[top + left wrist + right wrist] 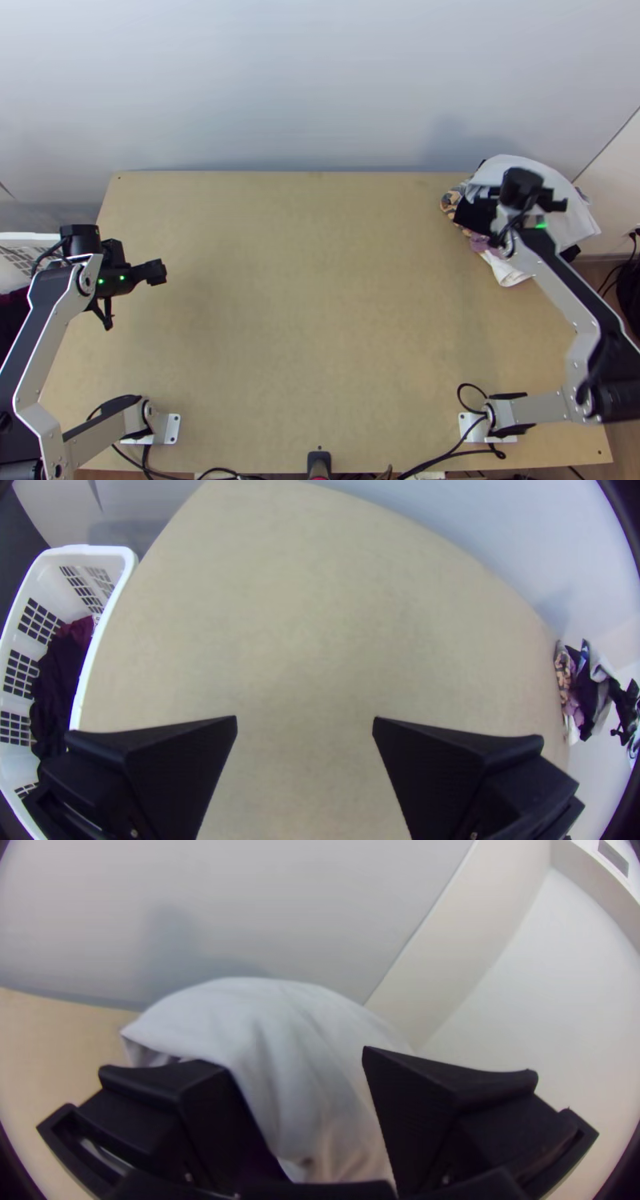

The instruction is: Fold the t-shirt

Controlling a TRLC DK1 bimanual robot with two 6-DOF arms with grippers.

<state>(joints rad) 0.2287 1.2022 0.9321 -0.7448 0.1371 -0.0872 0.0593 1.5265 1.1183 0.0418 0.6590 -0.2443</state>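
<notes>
A rumpled white cloth (572, 226) is lying over mixed clothes (476, 214) at the light wooden worktop's (320, 280) far right corner. The black right hand (530, 199) is hovering there, spread; the black left hand (134, 297) is hovering leftward, also spread.

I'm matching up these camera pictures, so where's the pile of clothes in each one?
Top view: clothes pile at upper right.
Left wrist view: far right, about mid-height.
Right wrist view: lower middle, mostly white cloth.
Shared landmark: the wooden table.
</notes>
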